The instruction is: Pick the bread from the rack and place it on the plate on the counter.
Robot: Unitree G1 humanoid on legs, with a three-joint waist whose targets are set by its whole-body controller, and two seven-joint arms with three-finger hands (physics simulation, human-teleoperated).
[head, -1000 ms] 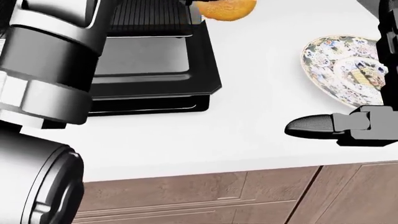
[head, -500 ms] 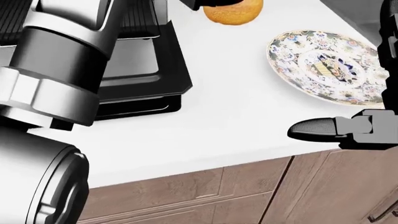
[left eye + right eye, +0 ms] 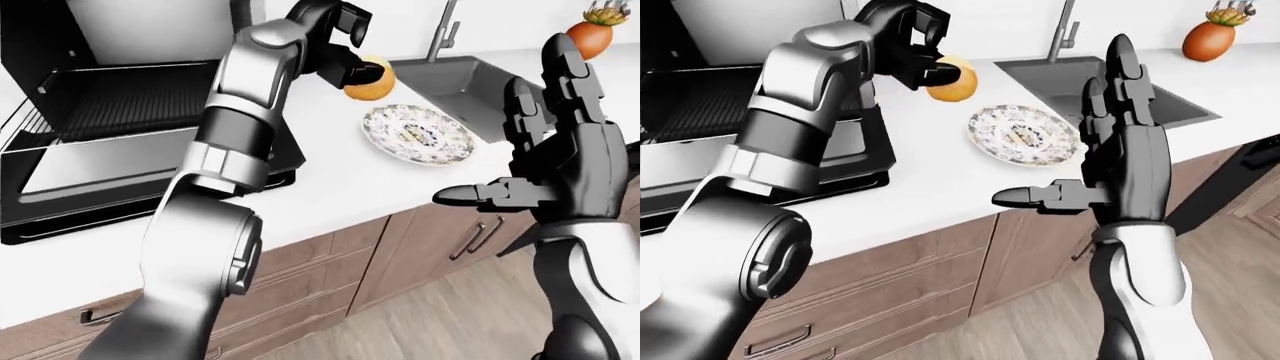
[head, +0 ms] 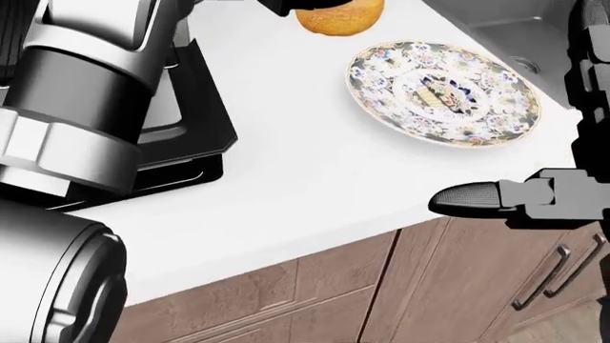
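A round golden bread (image 3: 372, 88) hangs above the white counter, up and to the left of the plate, with my left hand (image 3: 358, 71) shut on it. The patterned plate (image 3: 418, 135) lies flat on the counter beside the sink and holds nothing. In the head view the bread (image 4: 338, 18) is cut by the top edge, with the plate (image 4: 443, 93) down and to its right. My right hand (image 3: 505, 142) is raised on the right, off the counter's near edge, open with fingers spread and holding nothing.
A black oven (image 3: 110, 112) with its door down and a wire rack inside fills the left. A steel sink (image 3: 470, 79) and faucet (image 3: 445, 30) lie past the plate. An orange-red fruit (image 3: 590, 37) stands at the top right. Wooden drawers (image 3: 330, 262) front the counter.
The camera has swung right: the oven slid off to the left and the plate moved leftward into full view. The bread stays in my left hand, now closer to the plate.
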